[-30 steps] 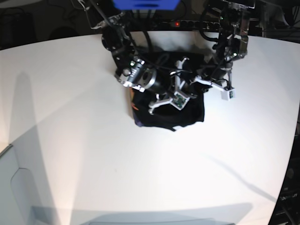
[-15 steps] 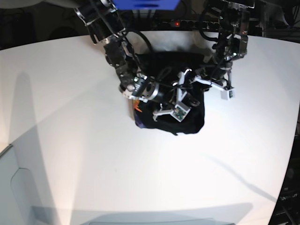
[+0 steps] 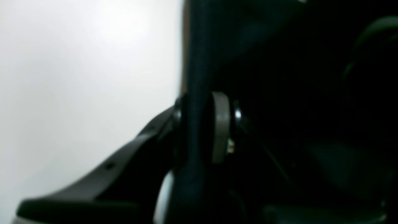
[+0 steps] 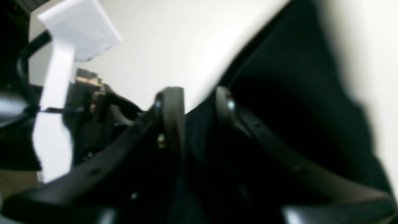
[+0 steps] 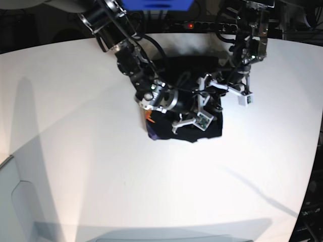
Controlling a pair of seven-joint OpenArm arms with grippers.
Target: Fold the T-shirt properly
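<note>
The black T-shirt [image 5: 214, 127] lies bunched at the far middle of the white table [image 5: 151, 191], with an orange print [image 5: 149, 115] showing at its left edge. My right gripper [image 5: 192, 112] hangs low over the bundle. In the right wrist view this gripper [image 4: 197, 98] is open, its fingers [image 4: 171, 115] apart with loose dark T-shirt cloth [image 4: 295, 93] between and behind them. My left gripper [image 5: 210, 96] is at the bundle's right side. In the left wrist view it [image 3: 197, 124] is shut on a fold of the T-shirt [image 3: 194, 62], beside its grey pad [image 3: 219, 124].
A power strip [image 5: 197, 25] with a red light and cables runs along the table's far edge. A blue object [image 5: 156, 4] hangs at the top. The table's rim curves down the right side [image 5: 317, 151]. A pale panel [image 5: 15, 201] stands at the lower left.
My right arm has reached further forward over the shirt and its jaws have opened. The bundle has shifted slightly toward the near side. The left gripper has stayed in place.
</note>
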